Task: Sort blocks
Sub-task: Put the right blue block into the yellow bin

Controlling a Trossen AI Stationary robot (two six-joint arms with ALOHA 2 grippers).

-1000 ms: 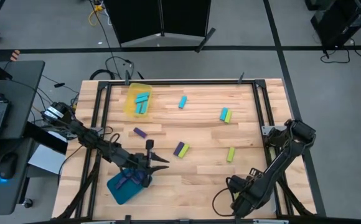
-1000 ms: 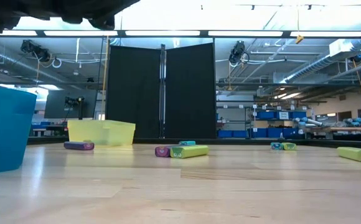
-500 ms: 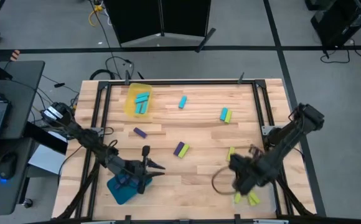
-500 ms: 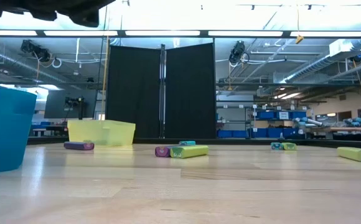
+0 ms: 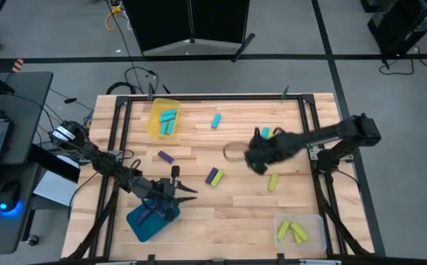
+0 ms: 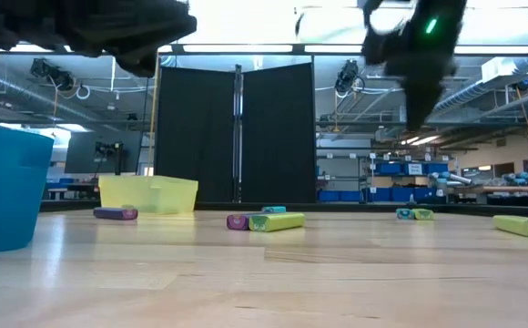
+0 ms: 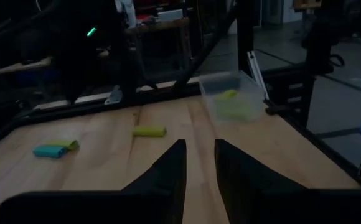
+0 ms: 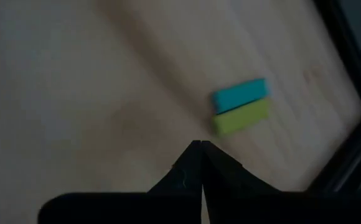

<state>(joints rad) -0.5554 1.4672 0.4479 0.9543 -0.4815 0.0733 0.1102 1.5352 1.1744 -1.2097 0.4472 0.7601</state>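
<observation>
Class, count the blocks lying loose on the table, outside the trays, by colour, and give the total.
Cyan blocks: 2
Purple blocks: 2
Yellow-green blocks: 3
Total: 7

A yellow tray (image 5: 154, 119) sits near the tabletop's (image 5: 199, 213) far left corner, a blue tray (image 5: 144, 222) at the near left edge, a clear tray (image 5: 313, 230) at the near right corner.

The right gripper (image 5: 252, 157) swung from the table's near right corner toward its middle. Its fingers closed, empty
</observation>
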